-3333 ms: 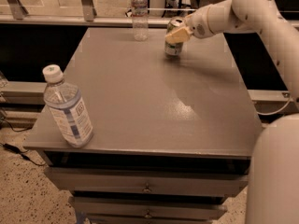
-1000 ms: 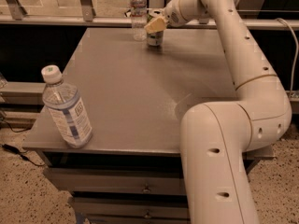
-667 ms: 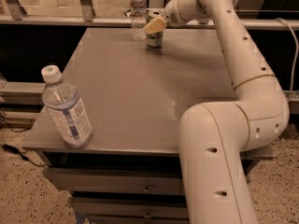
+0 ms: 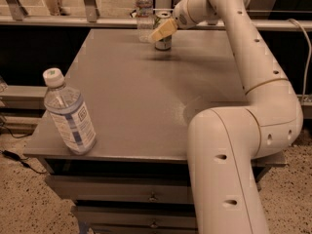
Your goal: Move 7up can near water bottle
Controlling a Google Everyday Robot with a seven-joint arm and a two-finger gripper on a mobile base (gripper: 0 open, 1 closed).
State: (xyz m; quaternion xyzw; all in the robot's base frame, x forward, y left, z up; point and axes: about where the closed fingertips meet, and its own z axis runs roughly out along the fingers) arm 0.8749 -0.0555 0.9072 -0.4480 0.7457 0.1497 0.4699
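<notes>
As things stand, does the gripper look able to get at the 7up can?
Likely yes: the gripper is at the 7up can by the table's far edge; the water bottle stands beside it, not between.

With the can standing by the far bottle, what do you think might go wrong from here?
The gripper is at the 7up can, which stands close beside the water bottle at the far edge of the table. Drawing away carelessly might tip the can or knock the slim bottle, and either could roll off that edge.
</notes>
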